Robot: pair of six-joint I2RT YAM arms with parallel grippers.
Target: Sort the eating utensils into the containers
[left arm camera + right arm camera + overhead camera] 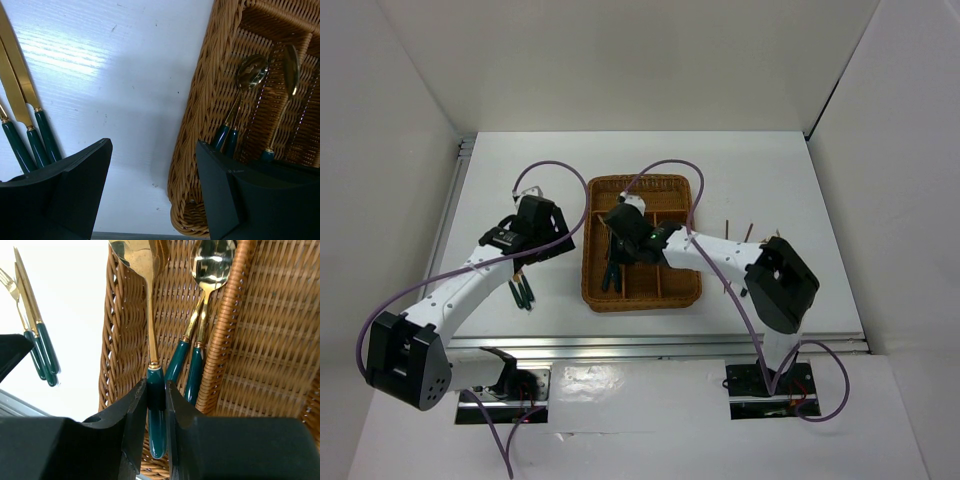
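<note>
Got the right gripper (156,402) clamped hard on the dark green handle of a gold spoon (149,315), with the fingers (132,415) squeezing it just below the little gold collar. Seeing the bowl end pointing away from the wrist, out over the wicker tray (280,340) and running right along its outer wall on the left long slot side. Can't tell whether the bowl touches the weave or hangs just above it. Also spotting two more spoons (202,300) already down in the tray, lying side by side just beside the held one, bowls away from the gripper and handles toward it. Looks like the same long slot, but can't say for sure from this angle.

Over on the other side, got the left gripper (152,192) spread wide with nothing in it, just bare white table (125,100) showing through the gap. Sitting between two things here: the tray wall close on one side, and loose knives (22,105) on the other, gold blades and green handles flat on the table, touching each other. No contact between the gripper and either one, as far as can be seen. Catching a fork (10,282) lying in that same loose bunch too, well apart from the held spoon.

From above, seeing thin tan chopsticks (729,225) on the table past the far side of the tray, partly hidden behind the right arm, outside every slot.
</note>
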